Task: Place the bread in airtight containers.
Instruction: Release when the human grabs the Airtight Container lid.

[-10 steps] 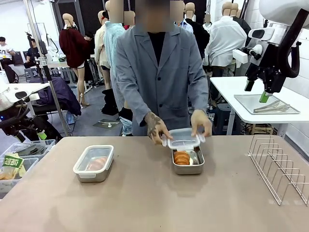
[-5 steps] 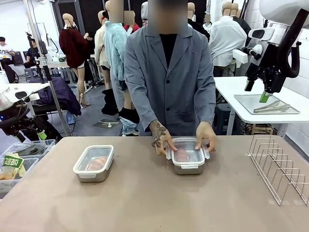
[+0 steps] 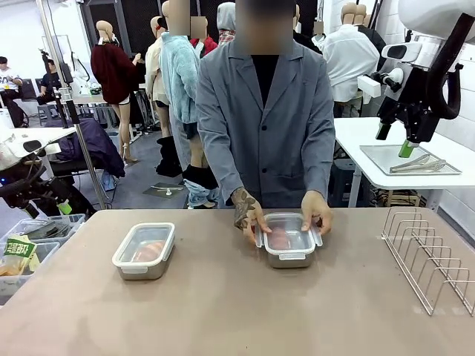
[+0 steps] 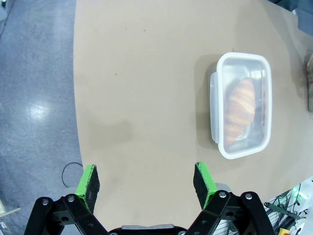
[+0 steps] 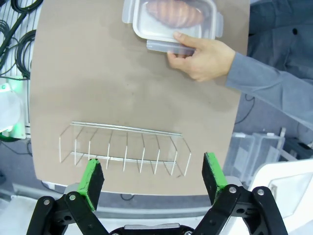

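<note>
- Front view: the lid [image 3: 289, 239] is now down flat on the right container [image 3: 289, 255], centre of the frame. A second ago it hovered tilted above an open box with the bread bare. The person's hands [image 3: 252, 219] have come down onto its two sides and press there.
- The left container [image 3: 144, 251], lower left, sits lidded as before, a roll faint through the plastic.
- My read: both rolls are boxed; only the clips may be left to snap.
- Left wrist view: left gripper [image 4: 146, 180] hangs with fingers wide apart, nothing between them; the lidded box with its croissant [image 4: 239, 109] lies at right.
- Right wrist view: right gripper [image 5: 152, 177] is spread wide too, empty, above the wire rack [image 5: 124, 147]; the lidded box with the other roll [image 5: 175, 13] is at top, a hand [image 5: 202, 57] against its edge.
</note>
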